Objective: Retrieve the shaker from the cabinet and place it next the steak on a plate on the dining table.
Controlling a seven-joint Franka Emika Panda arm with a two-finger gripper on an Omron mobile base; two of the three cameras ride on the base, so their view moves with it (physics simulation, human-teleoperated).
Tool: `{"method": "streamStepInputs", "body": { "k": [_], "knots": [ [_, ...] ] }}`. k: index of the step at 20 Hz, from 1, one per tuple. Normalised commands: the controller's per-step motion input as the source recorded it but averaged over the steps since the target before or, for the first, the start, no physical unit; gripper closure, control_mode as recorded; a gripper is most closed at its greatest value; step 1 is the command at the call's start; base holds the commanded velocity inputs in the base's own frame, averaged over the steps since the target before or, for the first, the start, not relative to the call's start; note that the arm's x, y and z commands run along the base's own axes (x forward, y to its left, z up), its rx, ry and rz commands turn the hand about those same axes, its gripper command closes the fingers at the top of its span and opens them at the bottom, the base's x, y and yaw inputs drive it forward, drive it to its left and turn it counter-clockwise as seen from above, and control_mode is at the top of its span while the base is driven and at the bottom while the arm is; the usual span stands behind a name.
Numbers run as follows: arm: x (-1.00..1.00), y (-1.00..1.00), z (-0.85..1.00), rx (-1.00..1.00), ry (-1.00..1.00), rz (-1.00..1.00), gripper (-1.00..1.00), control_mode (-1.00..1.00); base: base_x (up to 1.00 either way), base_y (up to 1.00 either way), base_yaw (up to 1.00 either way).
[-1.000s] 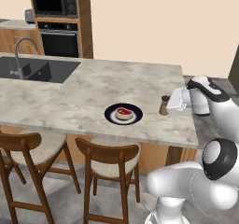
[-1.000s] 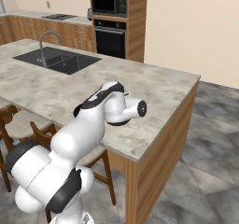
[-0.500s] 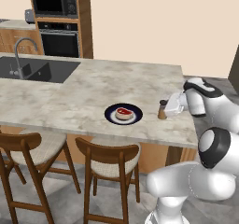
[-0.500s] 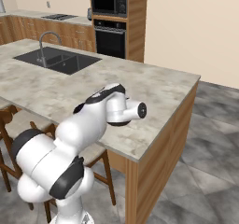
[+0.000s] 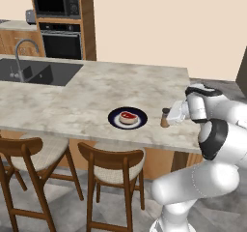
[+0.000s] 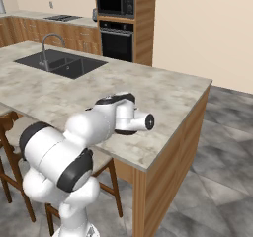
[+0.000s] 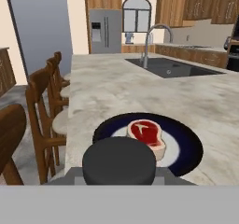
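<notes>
The gripper (image 5: 170, 117) was clenched on the shaker (image 5: 165, 118), holding it upright just above or on the worktop (image 5: 96, 88) — contact between its base and the stone could not be told. In the left base view the shaker stood near the worktop's front edge, just to the right of the plate (image 5: 127, 118) and apart from it, with a strip of bare marbled stone between them. The steak (image 5: 128, 117) lay in the plate's white centre, well inside the dark rim.

In the hand view the shaker's dark cap (image 7: 119, 162) sat close at the bottom, with the plate (image 7: 186, 146) directly beyond it and the steak (image 7: 147, 134) showing its red face and pale fatty rim. Past the plate, the stone top ran on to a sunken dark sink (image 7: 172, 68) with a curved silver tap (image 7: 151, 41).

Two wooden stools (image 5: 116, 170) with pale seats stood tucked under the worktop's near edge — one almost below the plate, the other farther left. Behind the island, a built-in black oven (image 5: 60, 45) with a microwave (image 5: 55, 1) above it sat in a tall wooden unit.
</notes>
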Motion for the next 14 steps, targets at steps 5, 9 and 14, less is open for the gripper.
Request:
{"method": "streamStepInputs", "body": {
  "k": [5,9,14],
  "knots": [
    [0.24,-0.01,-0.32,0.05,0.00,0.00,1.00,-1.00,0.00,0.00,0.00],
    [0.21,0.00,-0.28,0.00,0.00,0.00,1.00,-1.00,0.00,0.00,0.00],
    [0.22,0.00,-0.26,0.00,0.00,0.00,1.00,-1.00,0.00,0.00,0.00]
  ]
}}
